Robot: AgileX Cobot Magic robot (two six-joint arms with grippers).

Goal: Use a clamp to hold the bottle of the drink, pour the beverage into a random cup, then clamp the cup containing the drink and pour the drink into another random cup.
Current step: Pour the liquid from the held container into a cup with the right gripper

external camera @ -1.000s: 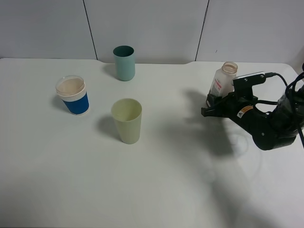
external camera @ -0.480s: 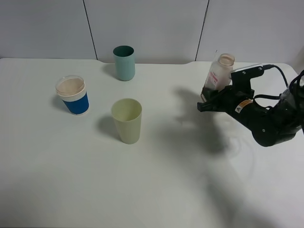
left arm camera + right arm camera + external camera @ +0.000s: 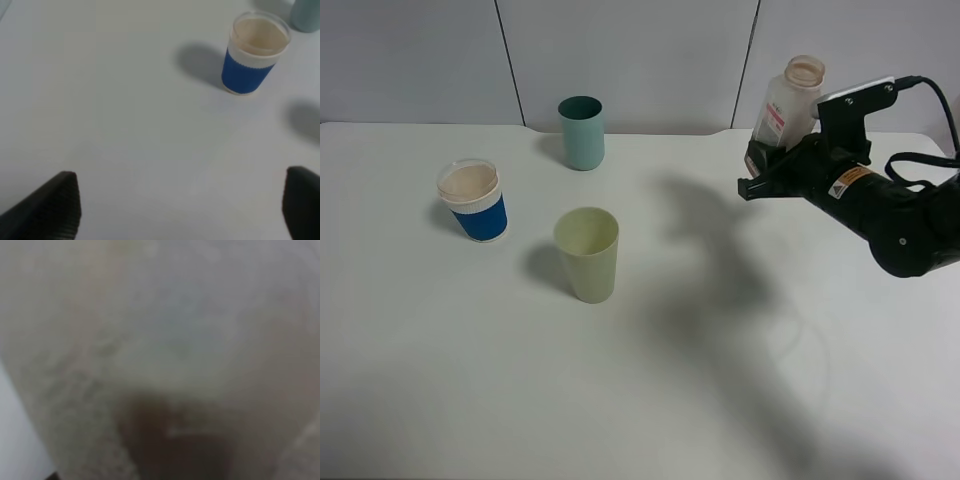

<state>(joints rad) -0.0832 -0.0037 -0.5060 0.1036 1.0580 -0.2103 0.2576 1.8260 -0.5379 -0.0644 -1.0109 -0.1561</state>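
Right arm (image 3: 900, 225) was glossy black with rounded housings; small orange-and-white label (image 3: 840, 182); black cable (image 3: 923, 80) looped above; left gripper (image 3: 177, 205) fingertips (image 3: 55, 207) matte black, textured

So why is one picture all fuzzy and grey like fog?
Right wrist view: the bottle, held in the right gripper, sits so near the lens that everything blurs. Left wrist view: the blue cup is clear, the left gripper a bit soft at its tips. Exterior high view: sharp, with a big soft arm shadow on the table.
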